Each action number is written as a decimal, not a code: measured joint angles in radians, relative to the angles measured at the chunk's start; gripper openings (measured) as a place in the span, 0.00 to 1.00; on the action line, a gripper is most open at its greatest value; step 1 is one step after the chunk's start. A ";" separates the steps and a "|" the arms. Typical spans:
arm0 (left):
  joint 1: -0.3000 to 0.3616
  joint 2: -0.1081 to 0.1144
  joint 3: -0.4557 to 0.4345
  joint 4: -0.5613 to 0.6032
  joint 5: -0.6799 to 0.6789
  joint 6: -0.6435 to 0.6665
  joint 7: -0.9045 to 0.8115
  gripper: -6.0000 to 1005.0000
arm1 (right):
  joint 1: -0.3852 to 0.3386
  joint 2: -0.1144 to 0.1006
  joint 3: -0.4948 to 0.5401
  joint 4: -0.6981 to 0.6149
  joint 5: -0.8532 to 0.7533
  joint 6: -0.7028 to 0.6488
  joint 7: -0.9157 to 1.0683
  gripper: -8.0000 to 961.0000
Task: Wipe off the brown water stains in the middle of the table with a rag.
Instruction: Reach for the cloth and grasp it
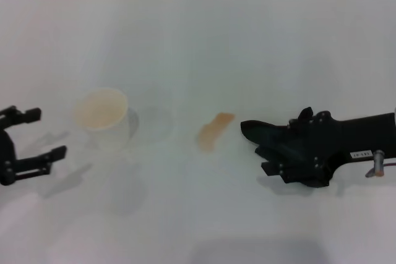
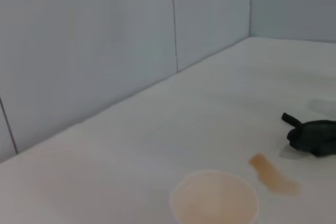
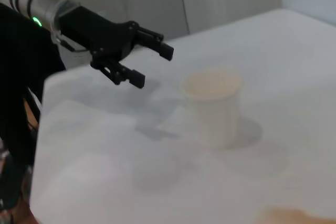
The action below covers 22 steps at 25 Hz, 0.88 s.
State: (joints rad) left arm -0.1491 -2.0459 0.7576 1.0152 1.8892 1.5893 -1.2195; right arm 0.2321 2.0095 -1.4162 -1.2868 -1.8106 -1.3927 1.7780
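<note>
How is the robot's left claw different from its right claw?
The left gripper is open and holds nothing, while the right gripper is part open at the dark rag. The left one sits beside the cup; the right one sits next to the brown water stains. Both are black, above the white table.

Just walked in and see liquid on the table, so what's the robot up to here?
The right gripper holds a dark rag low over the white table, just beside a small orange-brown stain in the middle, which has not been wiped. A white paper cup stands upright on the stain's other side. The left gripper hangs open and empty near the table's left edge, clear of the cup.
</note>
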 joint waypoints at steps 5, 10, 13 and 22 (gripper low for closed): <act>-0.047 0.052 -0.033 0.011 0.034 0.043 -0.037 0.86 | 0.002 0.000 0.005 -0.012 0.020 0.002 0.030 0.62; -0.119 0.081 -0.034 0.010 0.110 0.062 -0.052 0.86 | 0.005 0.000 -0.005 -0.021 0.023 0.025 0.051 0.62; -0.165 0.092 -0.038 0.006 0.149 0.080 -0.053 0.86 | 0.014 0.000 -0.023 -0.032 0.024 0.046 0.062 0.61; -0.241 0.086 -0.033 0.056 0.176 0.257 -0.065 0.86 | 0.029 0.000 -0.020 -0.085 0.023 0.059 0.101 0.61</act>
State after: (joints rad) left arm -0.3900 -1.9600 0.7243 1.0711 2.0647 1.8462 -1.2849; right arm 0.2607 2.0092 -1.4367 -1.3715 -1.7873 -1.3336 1.8786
